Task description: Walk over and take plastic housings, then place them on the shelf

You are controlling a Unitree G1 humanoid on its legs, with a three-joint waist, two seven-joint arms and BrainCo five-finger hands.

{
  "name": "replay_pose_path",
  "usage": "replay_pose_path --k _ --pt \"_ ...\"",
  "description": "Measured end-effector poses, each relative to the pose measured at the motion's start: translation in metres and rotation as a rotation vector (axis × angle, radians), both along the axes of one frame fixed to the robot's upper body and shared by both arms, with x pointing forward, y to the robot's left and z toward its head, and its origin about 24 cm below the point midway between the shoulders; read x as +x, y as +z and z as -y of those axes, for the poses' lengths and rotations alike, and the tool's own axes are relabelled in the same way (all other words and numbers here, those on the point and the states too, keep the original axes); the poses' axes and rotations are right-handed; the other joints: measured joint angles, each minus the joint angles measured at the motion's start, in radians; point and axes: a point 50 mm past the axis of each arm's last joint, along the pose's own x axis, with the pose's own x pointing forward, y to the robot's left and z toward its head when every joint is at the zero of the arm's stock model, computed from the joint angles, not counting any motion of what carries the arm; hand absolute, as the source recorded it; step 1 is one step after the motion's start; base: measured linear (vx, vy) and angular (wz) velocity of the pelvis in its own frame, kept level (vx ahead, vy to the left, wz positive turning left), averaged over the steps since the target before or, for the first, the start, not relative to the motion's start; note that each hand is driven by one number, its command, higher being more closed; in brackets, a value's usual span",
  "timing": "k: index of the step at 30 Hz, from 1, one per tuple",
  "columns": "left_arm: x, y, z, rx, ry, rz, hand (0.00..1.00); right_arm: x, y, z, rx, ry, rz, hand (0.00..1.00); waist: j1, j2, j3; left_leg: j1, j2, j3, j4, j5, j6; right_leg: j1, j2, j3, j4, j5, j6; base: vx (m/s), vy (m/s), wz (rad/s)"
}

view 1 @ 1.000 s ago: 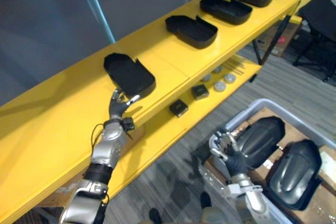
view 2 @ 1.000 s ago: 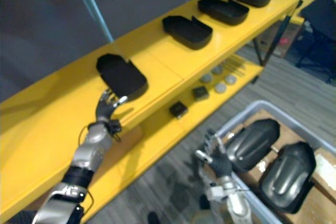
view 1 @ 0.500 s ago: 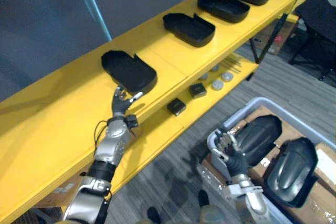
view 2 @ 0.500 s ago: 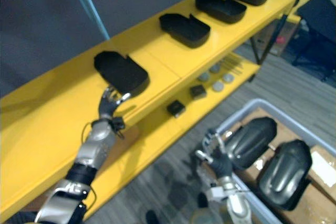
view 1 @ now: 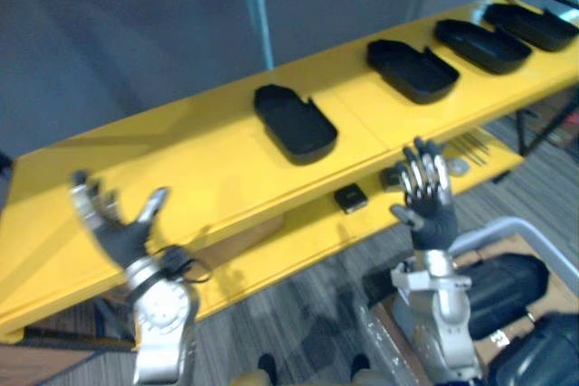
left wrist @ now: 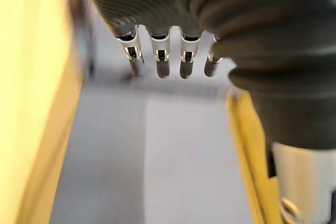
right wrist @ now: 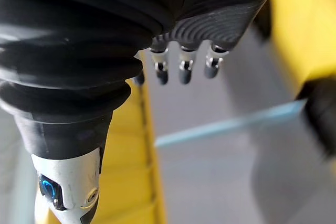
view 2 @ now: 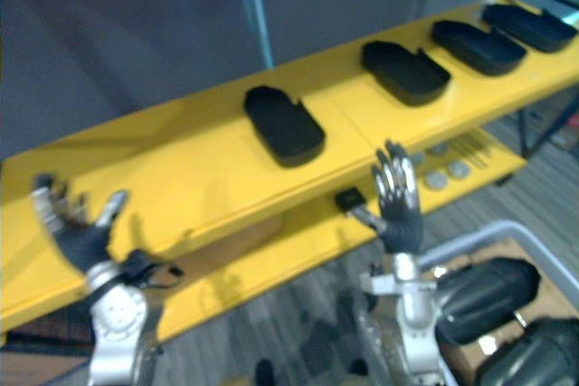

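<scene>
Four housings (view 1: pixel 294 122) laid hollow side up along the top shelf (view 1: pixel 199 160), spaced out with room for more. Raised clear and empty, fingers spread: left hand (view 1: pixel 113 228) and right hand (view 1: pixel 427 196). More dark shells waiting in the bin (view 1: pixel 493 228), probably next.

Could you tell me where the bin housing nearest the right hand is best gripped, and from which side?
Probably across its long edges, from above with the right hand: the housing lies dome-up in the grey bin, whose wall blocks a sideways approach, and the smooth dome gives little to pinch.
</scene>
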Motion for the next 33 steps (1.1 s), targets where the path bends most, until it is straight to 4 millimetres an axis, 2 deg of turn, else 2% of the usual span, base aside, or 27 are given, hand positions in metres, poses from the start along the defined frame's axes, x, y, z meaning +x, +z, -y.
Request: replay_pose_path --k 2,4,5,6,7,8,9,10,12,15,17,20,21,24,28,33 --pt "-0.006 -0.009 -0.008 -0.008 0.062 -0.053 0.00 0.023 0.011 -0.007 0.002 0.035 -0.016 0.00 0.025 -0.011 -0.006 -0.002 -0.005 -0.024 -0.006 0.009 0.001 0.013 -0.002 -0.028 -0.005 -0.001 0.001 0.01 -0.021 0.43" --pt "-0.012 -0.034 -0.016 -0.018 0.102 -0.191 0.00 0.051 0.014 -0.015 -0.009 0.065 -0.101 0.00 0.061 -0.030 -0.019 0.000 -0.012 -0.059 -0.039 0.030 -0.001 0.022 -0.003 -0.066 -0.008 -0.006 0.004 0.01 -0.030 0.46" --pt "-0.014 -0.042 -0.017 -0.029 0.108 -0.229 0.00 0.056 0.013 -0.018 -0.016 0.078 -0.125 0.00 0.068 -0.035 -0.022 -0.002 -0.013 -0.069 -0.047 0.037 -0.001 0.022 -0.003 -0.075 -0.010 -0.007 0.005 0.03 -0.034 0.52" --pt "-0.023 -0.071 -0.018 -0.078 0.110 -0.357 0.00 0.067 0.010 -0.028 -0.020 0.111 -0.188 0.00 0.091 -0.048 -0.030 -0.001 -0.017 -0.088 -0.080 0.056 -0.001 0.021 -0.004 -0.098 -0.010 -0.013 0.008 0.03 -0.024 0.37" --pt "-0.025 -0.076 -0.018 -0.086 0.109 -0.379 0.00 0.068 0.009 -0.030 -0.021 0.118 -0.197 0.00 0.093 -0.050 -0.031 -0.001 -0.018 -0.093 -0.085 0.058 -0.001 0.021 -0.004 -0.102 -0.010 -0.015 0.008 0.05 -0.015 0.44" --pt "-0.034 -0.096 -0.017 -0.121 0.104 -0.468 0.00 0.072 0.004 -0.037 -0.025 0.135 -0.233 0.00 0.111 -0.057 -0.035 -0.006 -0.020 -0.104 -0.087 0.060 -0.001 0.021 -0.006 -0.112 -0.007 -0.018 0.006 0.04 0.000 0.19" --pt "-0.040 -0.106 -0.017 -0.145 0.101 -0.509 0.00 0.075 0.001 -0.041 -0.029 0.145 -0.254 0.00 0.120 -0.061 -0.037 -0.007 -0.021 -0.104 -0.087 0.060 -0.001 0.021 -0.007 -0.112 -0.007 -0.019 0.005 0.06 0.000 0.17" --pt "-0.050 -0.127 -0.013 -0.201 0.079 -0.592 0.00 0.079 -0.004 -0.048 -0.037 0.159 -0.292 0.00 0.139 -0.064 -0.039 -0.007 -0.023 -0.106 -0.086 0.060 -0.001 0.022 -0.008 -0.113 -0.007 -0.020 0.005 0.06 0.004 0.10" --pt "-0.067 -0.162 0.000 -0.267 0.009 -0.746 0.00 0.088 -0.007 -0.054 -0.062 0.158 -0.332 0.00 0.153 -0.064 -0.039 -0.019 -0.025 -0.127 -0.086 0.064 0.001 0.022 -0.011 -0.130 -0.007 -0.020 0.005 0.04 0.007 0.24" --pt "-0.090 -0.198 0.022 -0.366 -0.102 -0.917 0.00 0.107 -0.018 -0.057 -0.098 0.086 -0.441 0.00 0.184 -0.064 -0.039 -0.020 -0.025 -0.133 -0.086 0.065 0.001 0.024 -0.010 -0.135 -0.005 -0.021 0.005 0.00 0.004 0.08" --pt "-0.104 -0.213 0.029 -0.423 -0.129 -0.978 0.00 0.116 -0.024 -0.054 -0.097 0.035 -0.499 0.00 0.197 -0.064 -0.039 -0.022 -0.026 -0.137 -0.086 0.067 0.001 0.024 -0.009 -0.137 -0.003 -0.022 0.003 -0.02 -0.005 0.09" --pt "-0.114 -0.222 0.037 -0.443 -0.193 -1.021 0.00 0.127 -0.030 -0.037 -0.045 -0.069 -0.574 0.00 0.201 -0.059 -0.035 -0.040 -0.029 -0.169 -0.087 0.080 -0.002 0.020 -0.007 -0.163 0.005 -0.029 0.001 -0.05 -0.007 0.26" --pt "-0.118 -0.226 0.039 -0.461 -0.219 -1.027 0.00 0.133 -0.031 -0.028 -0.015 -0.131 -0.612 0.00 0.215 -0.049 -0.027 -0.041 -0.025 -0.172 -0.087 0.083 -0.004 0.018 -0.004 -0.163 0.011 -0.030 -0.001 -0.07 0.000 0.12" --pt "-0.120 -0.228 0.039 -0.482 -0.228 -1.011 0.00 0.139 -0.025 -0.023 -0.017 -0.179 -0.621 0.00 0.219 -0.038 -0.016 -0.054 -0.019 -0.178 -0.087 0.091 -0.006 0.007 0.000 -0.165 0.017 -0.036 -0.008 -0.08 -0.006 0.04" --pt "-0.108 -0.230 0.045 -0.496 -0.294 -0.973 0.00 0.152 0.006 -0.009 -0.024 -0.281 -0.576 0.00 0.221 -0.019 0.026 -0.073 -0.006 -0.183 -0.087 0.107 -0.011 -0.020 0.006 -0.166 0.033 -0.038 -0.012 -0.07 -0.011 0.02" --pt "-0.087 -0.229 0.052 -0.536 -0.363 -0.892 0.00 0.159 0.026 0.007 -0.021 -0.342 -0.562 0.00 0.220 -0.019 0.050 -0.090 -0.003 -0.184 -0.086 0.112 -0.012 -0.038 0.004 -0.166 0.036 -0.036 -0.009 -0.01 -0.001 0.00"
